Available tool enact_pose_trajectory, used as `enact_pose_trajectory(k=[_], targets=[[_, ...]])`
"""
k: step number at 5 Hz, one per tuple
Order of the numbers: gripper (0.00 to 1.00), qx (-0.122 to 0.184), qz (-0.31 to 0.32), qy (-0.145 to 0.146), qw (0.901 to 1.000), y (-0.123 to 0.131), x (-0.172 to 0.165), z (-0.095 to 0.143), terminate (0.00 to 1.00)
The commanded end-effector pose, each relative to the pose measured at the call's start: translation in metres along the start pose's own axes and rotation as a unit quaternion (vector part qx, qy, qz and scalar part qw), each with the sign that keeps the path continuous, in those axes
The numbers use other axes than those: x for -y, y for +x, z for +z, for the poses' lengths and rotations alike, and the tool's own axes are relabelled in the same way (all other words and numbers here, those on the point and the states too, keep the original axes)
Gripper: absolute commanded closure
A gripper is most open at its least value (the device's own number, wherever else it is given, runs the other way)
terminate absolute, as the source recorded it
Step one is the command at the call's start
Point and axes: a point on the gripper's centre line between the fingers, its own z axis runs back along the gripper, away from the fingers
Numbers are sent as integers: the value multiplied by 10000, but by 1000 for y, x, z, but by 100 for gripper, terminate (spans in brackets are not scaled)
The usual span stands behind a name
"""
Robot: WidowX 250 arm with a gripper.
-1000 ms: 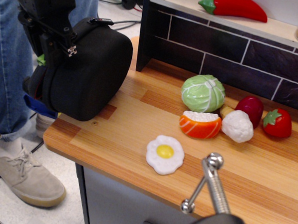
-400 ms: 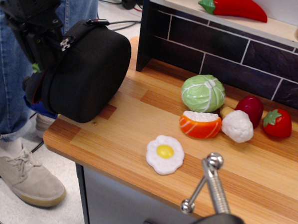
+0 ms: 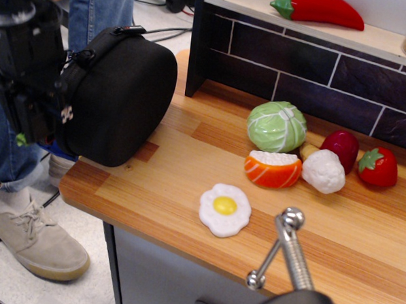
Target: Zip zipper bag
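Note:
The zipper bag [image 3: 121, 93], a large black rounded fabric case, stands on its edge at the left end of the wooden counter [image 3: 189, 158] and overhangs the corner. Its black strap [image 3: 126, 30] lies over the top. My gripper [image 3: 27, 130], black and bulky, is at the bag's left side, low down along the zipper edge. A small light-green pull tab [image 3: 21, 140] shows at its tip, and the jaws look closed on it. The bag's zipper line is mostly hidden behind the gripper.
Toy foods lie to the right: fried egg [image 3: 224, 209], cabbage [image 3: 277, 126], salmon piece [image 3: 273, 169], cauliflower [image 3: 323, 170], strawberry [image 3: 378, 166]. A chili [image 3: 319, 8] lies on the back shelf. A person's leg [image 3: 5, 152] stands by the counter's left edge. A metal rod [image 3: 286, 245] is in the foreground.
My gripper has moved left and down around the bag's edge, from near the top to the lower left side, and the green pull tab moved with it. The bag shifted slightly.

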Motion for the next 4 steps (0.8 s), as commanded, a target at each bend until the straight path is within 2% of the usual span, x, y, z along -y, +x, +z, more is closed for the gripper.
enact_pose_trajectory(k=[1, 2, 3, 4], targets=[[100, 164, 13, 447, 9989, 9, -20, -32, 0], [100, 302, 132, 197, 9993, 13, -25, -52, 0], [100, 709, 37, -121, 9974, 14, -25, -44, 0], [100, 912, 149, -167, 9956, 19, -22, -30, 100]])
